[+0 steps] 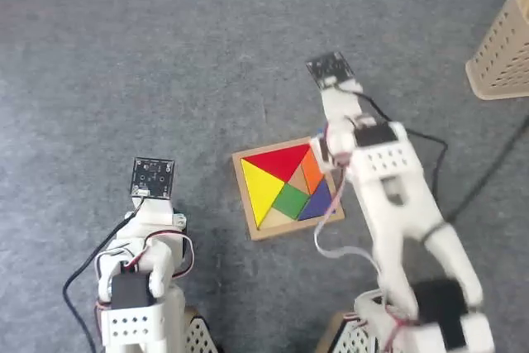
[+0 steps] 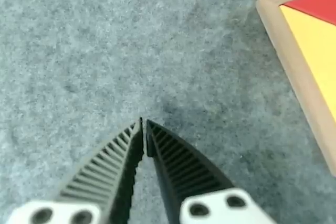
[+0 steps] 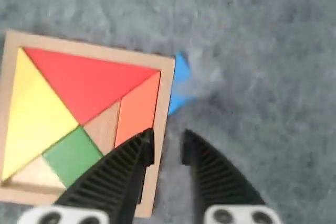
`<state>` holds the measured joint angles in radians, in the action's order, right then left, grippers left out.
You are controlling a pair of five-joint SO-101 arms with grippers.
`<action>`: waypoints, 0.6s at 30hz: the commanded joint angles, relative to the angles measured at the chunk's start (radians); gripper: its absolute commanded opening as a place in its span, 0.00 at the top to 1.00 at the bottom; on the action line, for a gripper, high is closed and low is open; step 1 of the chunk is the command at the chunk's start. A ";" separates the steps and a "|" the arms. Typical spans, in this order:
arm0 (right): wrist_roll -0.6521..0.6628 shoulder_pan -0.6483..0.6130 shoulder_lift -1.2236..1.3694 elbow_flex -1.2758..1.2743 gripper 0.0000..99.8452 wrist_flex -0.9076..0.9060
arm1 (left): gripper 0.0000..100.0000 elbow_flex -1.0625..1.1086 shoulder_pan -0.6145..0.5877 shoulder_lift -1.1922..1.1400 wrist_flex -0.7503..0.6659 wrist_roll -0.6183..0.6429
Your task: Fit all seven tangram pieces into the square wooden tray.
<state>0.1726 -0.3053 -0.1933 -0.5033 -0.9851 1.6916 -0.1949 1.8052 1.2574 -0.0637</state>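
Right tool (image 3: 167,136): jaws a narrow gap apart, nothing between them. It hangs astride the rim of the square wooden tray (image 3: 89,51), one finger over the orange piece (image 3: 137,111), the other over the grey surface (image 2: 105,51).

Left tool (image 2: 143,124): tips almost together, nothing gripped, low over bare surface, well apart from the tray's corner.

Tray lies flat on the surface between the two arms, closer to the right one.

Seated in the tray:
- red triangle (image 3: 89,82) along one rim
- yellow triangle (image 3: 34,114) edge to edge with the red
- green square (image 3: 71,153) at the yellow's lower side
- orange piece between the red and the rim
- violet-blue piece (image 1: 318,202) in the corner next to green, seen from the high view

Two wood-coloured triangular patches sit in the tray, one between red, green and orange, one in the corner below yellow. Cannot tell whether bare floor or plain pieces.

Blue piece (image 3: 180,74) lies outside on the surface, touching or just beside the outer rim near the red triangle's corner.

Pale perforated basket (image 1: 504,39) stands at the far edge, well apart.
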 commanded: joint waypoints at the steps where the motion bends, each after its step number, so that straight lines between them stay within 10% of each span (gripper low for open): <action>1: -0.008 0.018 0.180 0.216 0.81 -0.015 | 0.99 -0.007 0.000 0.018 0.006 -0.005; 18: -0.018 0.202 0.565 0.496 0.89 -0.019 | 0.99 -0.007 0.000 0.018 0.006 -0.005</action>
<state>0.1665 -0.1780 0.3836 -0.0767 -0.9866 1.6916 -0.1949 1.8052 1.2574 -0.0637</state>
